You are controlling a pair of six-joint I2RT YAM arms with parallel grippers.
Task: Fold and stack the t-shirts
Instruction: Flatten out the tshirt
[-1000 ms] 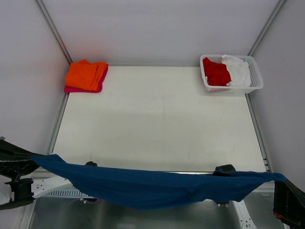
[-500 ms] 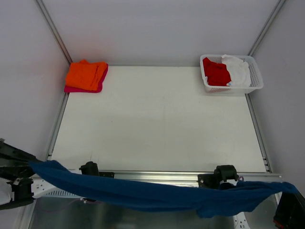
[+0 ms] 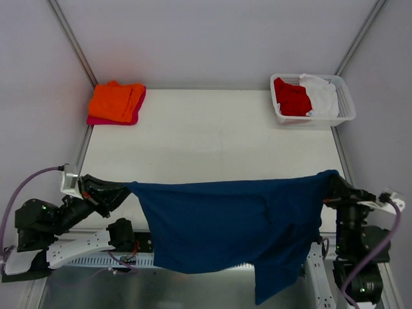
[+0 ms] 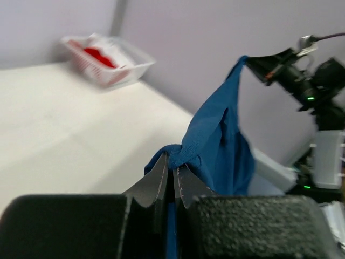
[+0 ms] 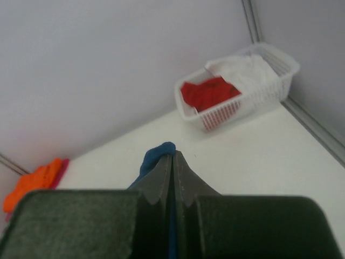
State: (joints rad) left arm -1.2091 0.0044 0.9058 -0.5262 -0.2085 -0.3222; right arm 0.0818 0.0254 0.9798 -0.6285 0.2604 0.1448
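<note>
The navy shirt hangs spread between the two grippers along the near edge of the table; the left gripper pinches its left top corner and the right gripper its right top corner, both clamped tight on cloth; the top hem runs nearly level between them, the body drapes down over the arm bases, and one part hangs lowest at the right.

The overhead view alone shows the whole span; the left wrist view shows a bunched fold of navy at its closed fingers, the cloth climbing across to the right arm; the right wrist view shows only a small knob of navy above its own closed fingers, the rest hidden behind the gripper.

An orange shirt lies folded on a pink shirt at the far left corner; a red shirt and a white shirt sit in the basket at the far right corner; both lots are well apart from the navy shirt, with a wide stretch of tabletop between; the right gripper is just beside the table's right edge, the left one near the left edge; walls close in on both sides.
</note>
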